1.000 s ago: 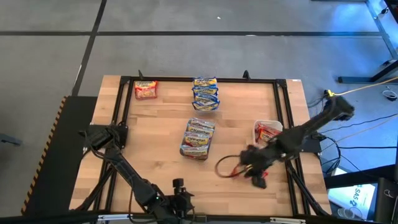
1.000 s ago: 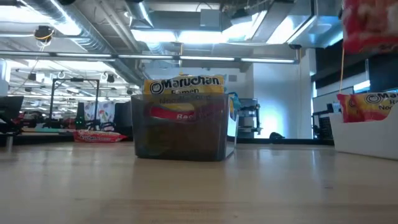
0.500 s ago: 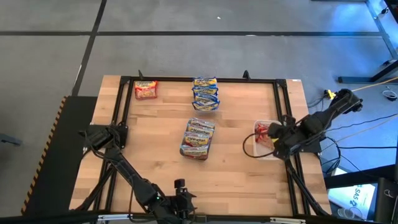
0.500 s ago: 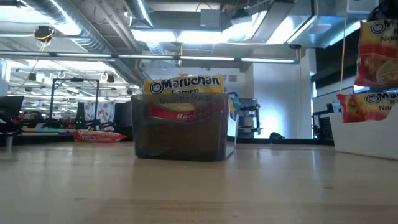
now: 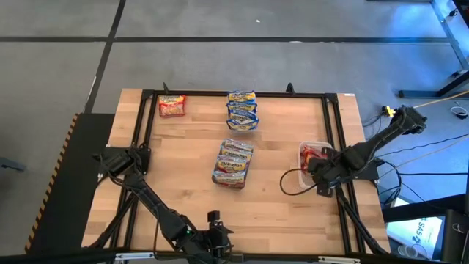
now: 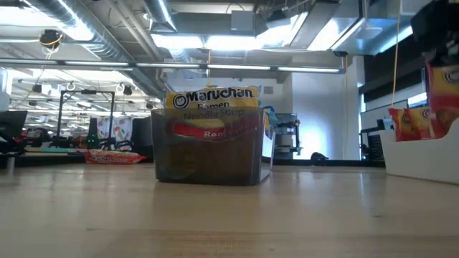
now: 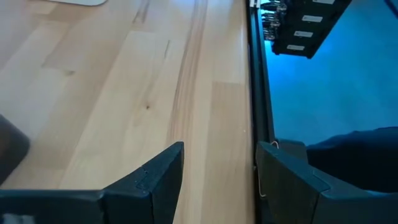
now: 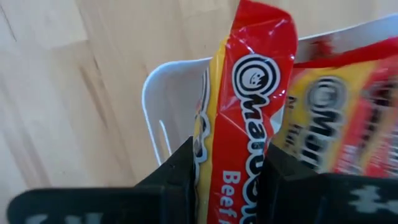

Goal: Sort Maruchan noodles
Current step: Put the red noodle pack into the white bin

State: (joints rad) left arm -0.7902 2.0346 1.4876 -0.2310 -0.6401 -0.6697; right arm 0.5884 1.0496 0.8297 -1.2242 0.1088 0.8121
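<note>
The landmark is the dark tub (image 5: 231, 163) at the middle of the table (image 5: 183, 183); in the low view (image 6: 208, 154) it is a translucent smoky bin with packets standing in it, the front one reading "Maruchan Ramen Noodle Soup" in black on yellow, with a red band below.

To the right of the tub, against the table's right frame rail, sits a white plastic bin (image 8: 163, 112) with rounded corners and slotted walls. The right gripper (image 5: 320, 167) hangs over it, its fingers pinched on a red-and-yellow packet (image 8: 242, 118), held upright on edge just above the bin's mouth. The glossy wrapper shows the round Maruchan face logo, part of the brand name, and "Beef" in white on red. A second red-and-yellow packet (image 8: 339, 118) of the same label lies inside the bin beside it.

Beyond the tub, near the far rail, a short row of blue-and-yellow packets (image 5: 242, 110) lies overlapping. To the far left of the tub, in the far corner, a single red-orange packet (image 5: 171, 105) lies flat.

The butcher-block wood between the tub and the white bin is bare, as is the near strip. The left gripper (image 7: 217, 180) waits near the tub's near-left side at the table's front edge, jaws half open with nothing between them, right beside the black frame rail.
</note>
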